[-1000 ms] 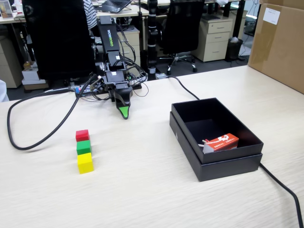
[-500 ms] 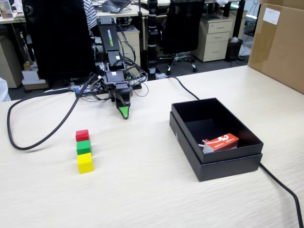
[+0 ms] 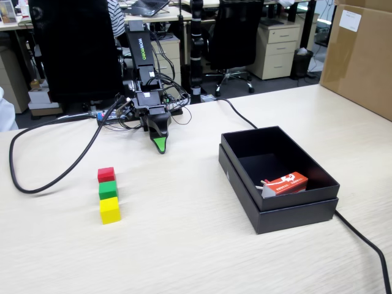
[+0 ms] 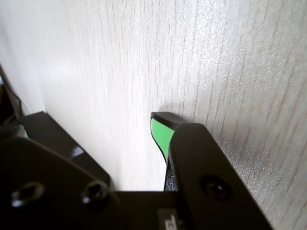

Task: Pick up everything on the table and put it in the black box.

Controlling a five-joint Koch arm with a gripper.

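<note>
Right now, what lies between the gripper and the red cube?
Only bare table: in the fixed view nothing sits between the gripper and the red cube.

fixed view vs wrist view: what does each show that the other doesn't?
Fixed only: red cube, green cube and yellow cube in a touching row, black box holding a red-and-white carton, cables. Wrist only: a close look at the green pad near the bare tabletop. Both: gripper, table.
</note>
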